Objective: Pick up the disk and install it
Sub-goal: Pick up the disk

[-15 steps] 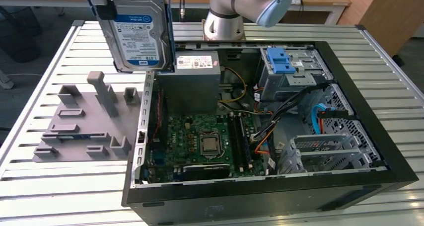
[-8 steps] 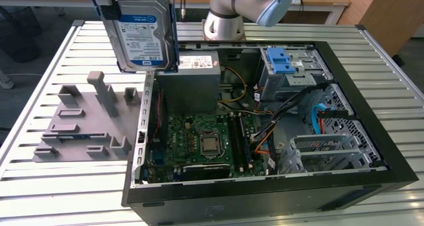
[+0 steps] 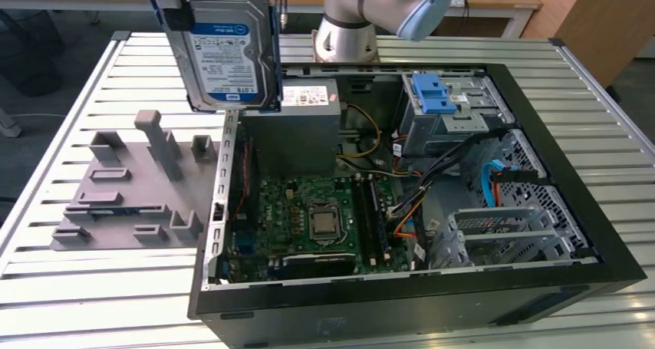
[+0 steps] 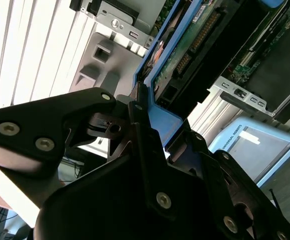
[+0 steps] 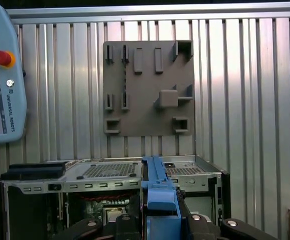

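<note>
**Q:** Exterior view: where is the disk, and what has it?

**A:** The disk [image 3: 230,50] hangs upright in the air with its label facing the camera. It is at about eleven o'clock from the open computer case [image 3: 409,307], over the corner where the grey box [image 3: 291,126] sits. It is gripped from above by its blue edge strips. It touches neither the case nor the slatted table [image 3: 82,288]. A grey moulded plate [image 3: 123,188] lies on the table at nine o'clock from the case, and the arm [image 3: 369,11] rises at twelve.

**Q:** Second wrist view: how far open is the pincer?

**A:** The pincer [image 4: 135,107] is closed to the width of the disk [image 4: 184,55], its black fingers [image 4: 137,125] pressed on the blue strip. This view also shows the disk's green circuit-board underside, and a control tablet [image 4: 254,150] beyond it.

**Q:** First wrist view: what does it add?

**A:** The disk [image 5: 157,190] appears edge-on as a blue strip rising from the pincer [image 5: 159,220]. The case [image 5: 110,172] is just behind it, then the plate [image 5: 145,90], seen face-on. The tablet [image 5: 0,75] is well to one side.
</note>
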